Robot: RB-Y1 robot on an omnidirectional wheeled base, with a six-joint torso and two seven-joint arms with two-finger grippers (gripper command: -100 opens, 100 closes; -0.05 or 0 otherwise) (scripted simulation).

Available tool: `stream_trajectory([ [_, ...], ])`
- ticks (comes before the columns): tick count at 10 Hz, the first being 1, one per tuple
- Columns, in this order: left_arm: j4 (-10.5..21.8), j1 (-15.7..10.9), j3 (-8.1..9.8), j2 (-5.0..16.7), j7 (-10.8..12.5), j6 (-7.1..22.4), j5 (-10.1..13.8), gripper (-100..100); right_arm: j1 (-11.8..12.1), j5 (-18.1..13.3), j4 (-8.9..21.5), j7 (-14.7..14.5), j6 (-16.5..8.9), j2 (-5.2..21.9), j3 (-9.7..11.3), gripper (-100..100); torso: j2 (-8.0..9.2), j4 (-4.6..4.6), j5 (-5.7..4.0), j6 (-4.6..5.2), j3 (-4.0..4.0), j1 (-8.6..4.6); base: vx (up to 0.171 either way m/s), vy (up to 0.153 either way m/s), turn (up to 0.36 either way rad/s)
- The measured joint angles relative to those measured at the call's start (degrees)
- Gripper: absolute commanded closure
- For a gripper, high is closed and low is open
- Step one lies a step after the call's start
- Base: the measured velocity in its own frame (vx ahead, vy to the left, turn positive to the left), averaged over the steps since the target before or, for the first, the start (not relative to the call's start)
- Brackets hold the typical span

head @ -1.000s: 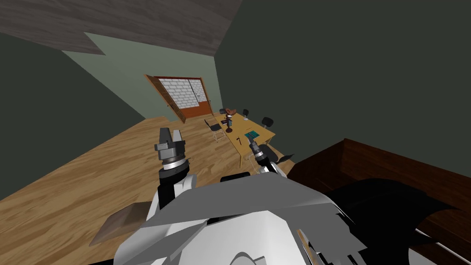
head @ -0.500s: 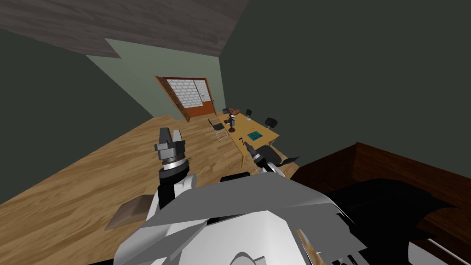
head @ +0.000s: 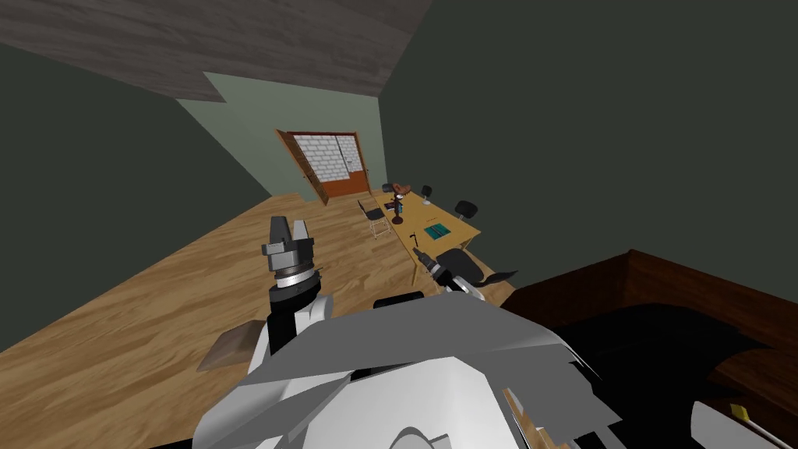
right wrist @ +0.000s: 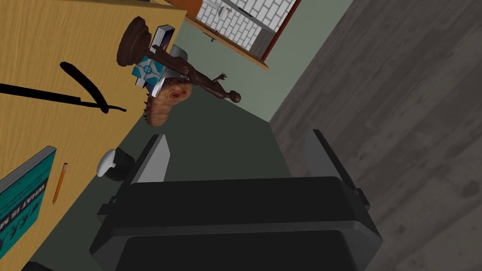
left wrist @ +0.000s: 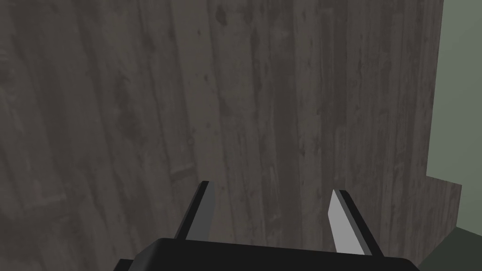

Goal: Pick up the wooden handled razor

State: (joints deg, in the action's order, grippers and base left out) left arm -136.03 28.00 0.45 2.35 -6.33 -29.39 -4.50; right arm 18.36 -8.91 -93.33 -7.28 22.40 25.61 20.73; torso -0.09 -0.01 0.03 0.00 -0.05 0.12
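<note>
Head view: the tan table [head: 421, 218] stands close by you, at about twelve o'clock from the right gripper [head: 425, 257]. The left gripper [head: 287, 234] is held up at about nine o'clock of the right one.

Left wrist view: that gripper's blades stand spread, with nothing between them.

Right wrist view: the right gripper's blades are spread and bare too. Beyond them the razor [right wrist: 87, 89], drawn dark, lies flat on the table top between the brown figurine [right wrist: 188, 70] and the teal book [right wrist: 21, 202]. A pencil [right wrist: 60, 181] lies just beside the book.

You are in the approach, by my reading, and no grasp has begun. Next you need to bring the right gripper down over the razor's handle with the blades either side of it.
</note>
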Motion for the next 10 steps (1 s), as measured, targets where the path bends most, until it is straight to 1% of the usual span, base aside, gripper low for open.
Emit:
stream_trajectory([
  [1, 0.0, 0.0, 0.0, 0.0, 0.0, 0.0, 0.0, 0, -0.85, -0.39, 1.86, -0.25, -0.41, 0.23, 0.47, -100, 0.0, 0.0, 0.0, 0.02, 0.0, -0.01, 0.036, 0.047, 0.11],
  [2, 0.0, 0.0, 0.0, 0.0, 0.0, 0.0, 0.0, 0, -1.81, -0.99, 4.15, -0.53, -1.02, 1.15, 1.14, -100, -0.04, -0.01, 0.01, 0.01, -0.02, 0.03, 0.044, 0.073, 0.219],
  [3, 0.0, 0.0, 0.0, 0.0, 0.0, 0.0, 0.0, 0, -2.86, -1.74, 5.76, -0.74, -2.36, 2.76, 2.04, -100, -0.08, -0.01, 0.03, -0.01, -0.04, 0.11, 0.033, 0.059, 0.091],
  [4, 0.0, 0.01, 0.0, 0.0, 0.0, 0.0, 0.0, 0, -2.91, -2.2, 7.49, -1.15, -2.54, 3.19, 2.37, -100, -0.03, -0.02, 0.02, 0.04, -0.02, 0.09, 0.042, 0.07, 0.127],
  [5, 0.0, 0.0, 0.0, 0.0, 0.0, 0.0, 0.0, 0, -4.17, -2.74, 9.92, -1.42, -2.94, 4.12, 3.01, -100, -0.07, -0.01, 0.03, 0.0, -0.04, 0.12, 0.065, 0.085, 0.231],
  [6, 0.0, 0.0, 0.0, 0.0, 0.0, 0.0, 0.0, 0, -5.44, -3.4, 11.64, -1.5, -4.33, 5.73, 3.86, -100, -0.14, -0.03, 0.04, -0.01, -0.08, 0.17, 0.048, 0.05, 0.064],
  [8, 0.0, 0.0, 0.0, 0.0, 0.0, 0.0, 0.0, 0, -7.13, -4.17, 15.58, -1.65, -5.4, 7.48, 4.77, -100, -0.06, -0.02, 0.02, 0.02, -0.04, 0.05, 0.046, 0.057, 0.168],
  [9, 0.0, 0.0, 0.0, 0.0, 0.0, 0.0, 0.0, 0, -7.25, -4.76, 16.61, -1.89, -6.41, 9.29, 5.28, -100, -0.09, -0.02, 0.03, 0.02, -0.05, 0.1, 0.046, 0.041, 0.059],
  [10, 0.0, 0.01, 0.0, 0.0, 0.0, 0.0, 0.0, 0, -7.8, -5.12, 17.59, -2.09, -7.27, 9.73, 5.65, -100, -0.06, -0.02, 0.02, 0.04, -0.04, 0.05, 0.046, 0.036, 0.12],
])
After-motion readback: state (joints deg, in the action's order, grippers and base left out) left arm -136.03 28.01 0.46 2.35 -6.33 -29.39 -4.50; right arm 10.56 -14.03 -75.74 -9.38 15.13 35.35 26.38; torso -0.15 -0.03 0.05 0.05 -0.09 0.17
